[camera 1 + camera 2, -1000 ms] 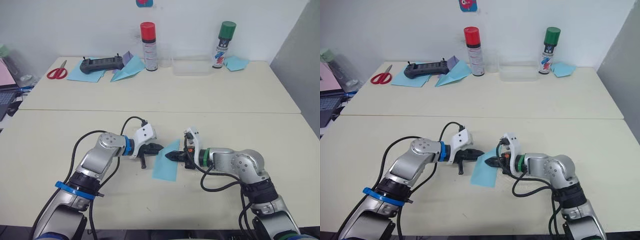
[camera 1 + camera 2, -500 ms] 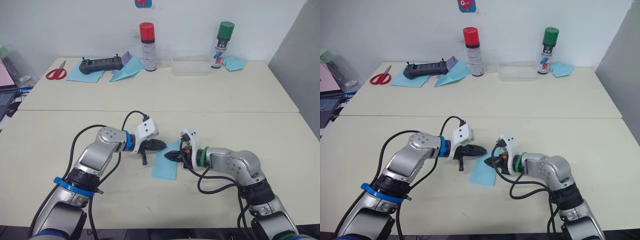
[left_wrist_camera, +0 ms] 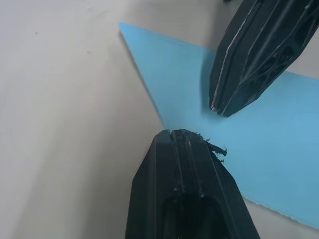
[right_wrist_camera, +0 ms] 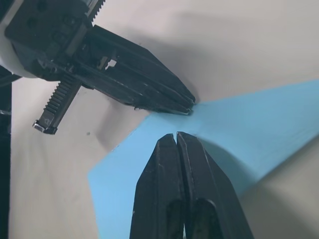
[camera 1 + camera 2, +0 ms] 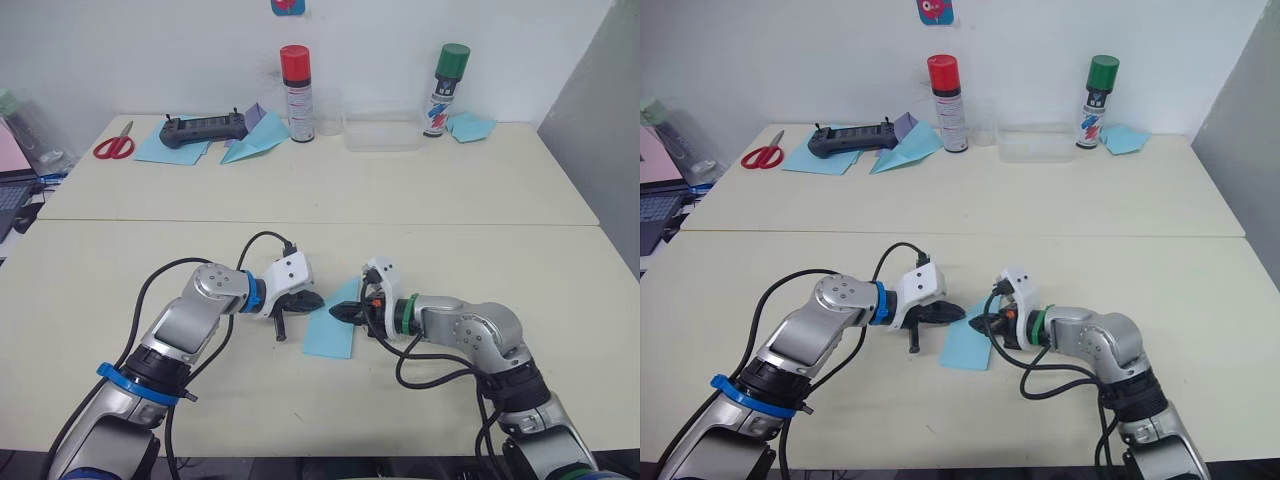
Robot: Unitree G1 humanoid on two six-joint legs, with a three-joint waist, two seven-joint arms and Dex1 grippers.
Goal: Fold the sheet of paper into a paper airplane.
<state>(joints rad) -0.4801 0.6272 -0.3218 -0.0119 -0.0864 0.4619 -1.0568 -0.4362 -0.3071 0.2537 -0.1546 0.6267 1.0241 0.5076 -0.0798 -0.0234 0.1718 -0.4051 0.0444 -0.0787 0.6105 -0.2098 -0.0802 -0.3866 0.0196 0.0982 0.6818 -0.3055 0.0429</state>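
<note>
Between my two closed pincers, left [image 5: 312, 299] and right [image 5: 340, 312], I am pinning thin, floppy paper [image 5: 332, 332]; its edges look best to grab.

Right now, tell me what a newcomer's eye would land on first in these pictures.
The light blue sheet of paper lies on the near table, with both grippers closed and meeting at it: the left gripper at its left edge, the right gripper pressing on its top. Behind, on the far table, a red-capped spray can and a green-capped spray can stand out against the wall.
</note>
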